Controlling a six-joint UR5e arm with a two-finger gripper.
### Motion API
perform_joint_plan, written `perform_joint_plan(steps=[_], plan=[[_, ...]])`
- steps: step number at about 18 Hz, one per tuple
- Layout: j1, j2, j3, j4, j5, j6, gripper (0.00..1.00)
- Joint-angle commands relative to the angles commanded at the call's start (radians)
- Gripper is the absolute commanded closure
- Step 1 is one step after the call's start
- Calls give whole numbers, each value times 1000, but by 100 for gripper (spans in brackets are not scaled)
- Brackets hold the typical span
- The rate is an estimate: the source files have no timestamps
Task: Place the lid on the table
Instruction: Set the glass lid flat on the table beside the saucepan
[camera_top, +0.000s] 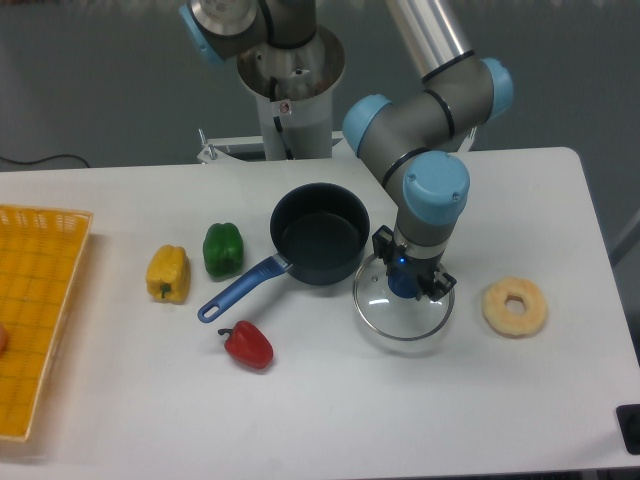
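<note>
Lid coming down beside the pot

The claw (403, 281) is closed on the blue knob of the lid (402, 302); the lid sits low over the tabletop (420, 400), just right of the pot (320, 232); that spot looks free for it.

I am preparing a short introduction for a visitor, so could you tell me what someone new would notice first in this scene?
The eye goes first to the grey-and-blue robot arm reaching down at centre right, its gripper on the blue knob of a clear glass lid just right of a dark blue saucepan. Next come the colours on the white table: yellow, green and red peppers on the left, and a yellow mesh tray at the far left edge.
</note>
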Motion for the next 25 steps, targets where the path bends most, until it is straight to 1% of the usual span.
perform_joint_plan(steps=[9,25], plan=[[-8,-21,0,9,2,0,46],[-15,-43,2,14,5,-2,44]])
